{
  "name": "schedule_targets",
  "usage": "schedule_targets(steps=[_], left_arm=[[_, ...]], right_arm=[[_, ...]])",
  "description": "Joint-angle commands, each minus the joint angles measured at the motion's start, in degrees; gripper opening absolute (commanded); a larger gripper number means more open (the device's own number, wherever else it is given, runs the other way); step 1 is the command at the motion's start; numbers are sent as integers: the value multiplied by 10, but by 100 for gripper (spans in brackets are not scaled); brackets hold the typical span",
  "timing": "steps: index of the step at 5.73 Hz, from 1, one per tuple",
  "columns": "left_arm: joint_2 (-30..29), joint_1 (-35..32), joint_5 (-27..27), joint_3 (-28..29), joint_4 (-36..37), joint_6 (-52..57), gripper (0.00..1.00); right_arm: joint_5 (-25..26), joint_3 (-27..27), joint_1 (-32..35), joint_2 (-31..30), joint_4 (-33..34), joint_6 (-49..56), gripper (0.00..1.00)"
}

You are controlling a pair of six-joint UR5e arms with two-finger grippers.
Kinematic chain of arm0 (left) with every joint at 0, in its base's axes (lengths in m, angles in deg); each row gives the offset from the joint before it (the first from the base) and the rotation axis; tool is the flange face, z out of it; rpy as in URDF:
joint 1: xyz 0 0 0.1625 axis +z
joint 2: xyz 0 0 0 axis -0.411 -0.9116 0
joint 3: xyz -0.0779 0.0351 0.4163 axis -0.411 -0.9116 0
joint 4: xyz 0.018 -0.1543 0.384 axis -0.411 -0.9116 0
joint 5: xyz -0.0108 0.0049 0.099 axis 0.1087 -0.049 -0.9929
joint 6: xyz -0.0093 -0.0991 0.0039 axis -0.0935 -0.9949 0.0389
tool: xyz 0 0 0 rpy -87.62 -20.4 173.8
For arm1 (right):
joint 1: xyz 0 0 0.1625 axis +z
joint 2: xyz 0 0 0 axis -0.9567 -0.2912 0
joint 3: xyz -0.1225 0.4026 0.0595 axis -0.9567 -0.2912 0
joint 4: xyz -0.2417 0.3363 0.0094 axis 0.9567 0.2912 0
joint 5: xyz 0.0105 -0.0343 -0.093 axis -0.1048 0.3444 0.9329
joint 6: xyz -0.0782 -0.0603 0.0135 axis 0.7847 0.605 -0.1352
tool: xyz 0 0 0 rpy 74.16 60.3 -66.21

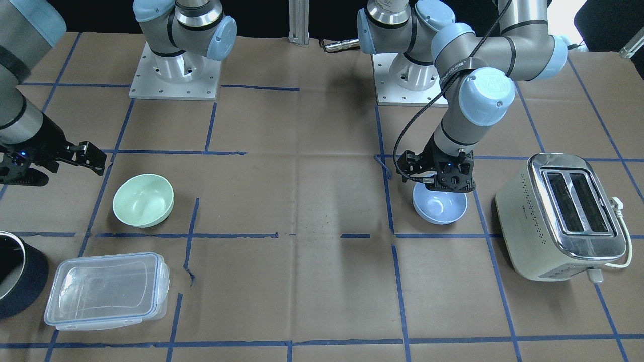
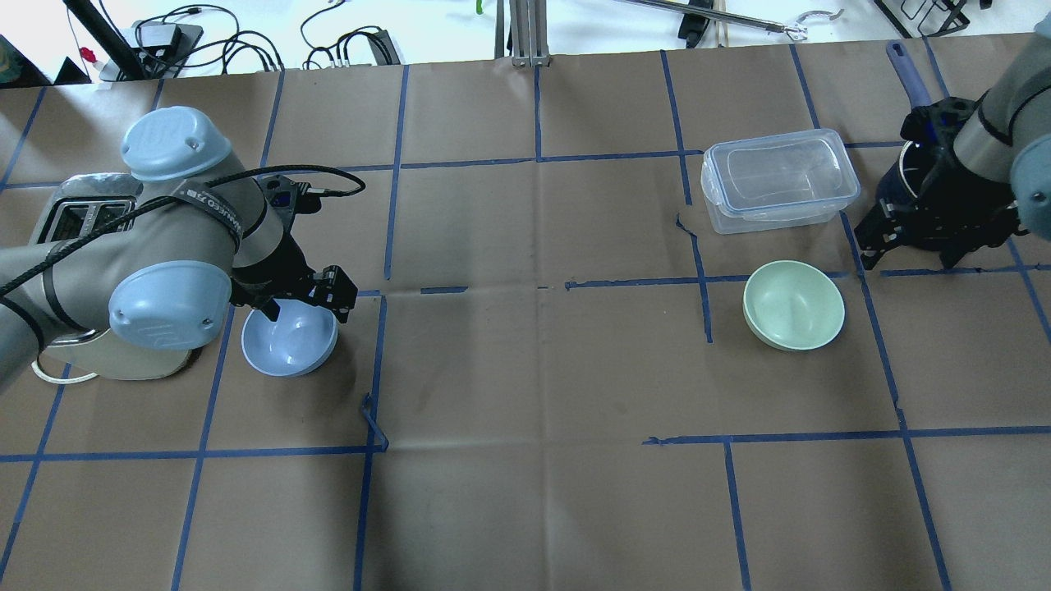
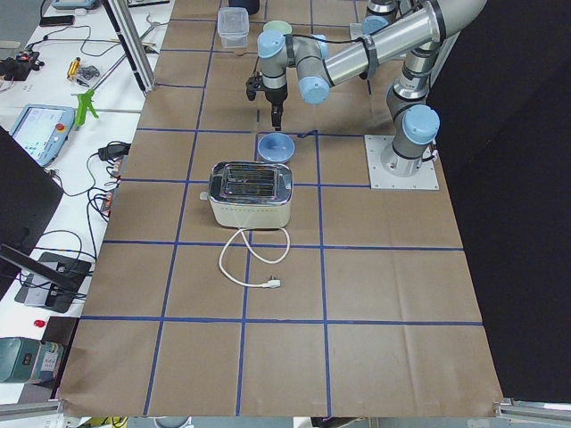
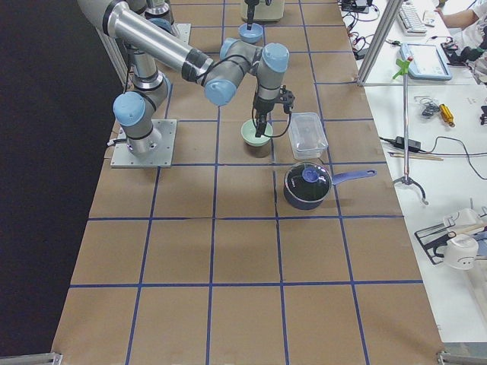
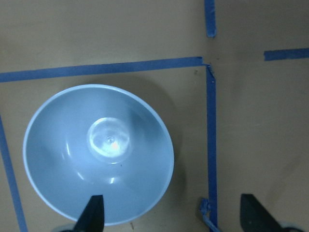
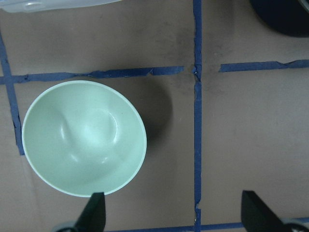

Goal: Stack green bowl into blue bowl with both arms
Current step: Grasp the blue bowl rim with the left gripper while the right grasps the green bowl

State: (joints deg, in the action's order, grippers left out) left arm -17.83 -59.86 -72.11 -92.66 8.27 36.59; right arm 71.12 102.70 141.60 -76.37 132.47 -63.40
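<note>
While the left hand (image 5: 173, 209) hangs spread over the blue bowl (image 5: 72, 159), the right hand (image 6: 173, 209) hangs spread.

Nothing can be read with confidence. White lettering is printed on the black strap (image 2: 215, 215) round the left arm (image 2: 98, 254), but it is blurred. A small dark mark on the toaster (image 1: 520, 226) is illegible.
</note>
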Motion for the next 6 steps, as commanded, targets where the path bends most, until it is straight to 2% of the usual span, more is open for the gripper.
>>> schedule_targets(steps=[1,2,3,4,5,6], left_arm=[[-29,1,0,-29,25,-2,98],[-60,-1,-1,-32,59,-6,98],[-69,-1,-1,-31,66,-6,89],[-70,0,-1,-27,69,-4,40],[-70,0,-1,-26,69,-6,7],[-68,0,-1,-24,71,-3,1]], right_arm=[[-3,34,4,53,55,-34,100],[-4,55,5,77,97,-34,100],[-4,82,5,79,120,-31,100],[-4,86,5,80,120,-30,100],[-4,81,5,77,121,-30,66],[-4,80,5,76,120,-29,33]])
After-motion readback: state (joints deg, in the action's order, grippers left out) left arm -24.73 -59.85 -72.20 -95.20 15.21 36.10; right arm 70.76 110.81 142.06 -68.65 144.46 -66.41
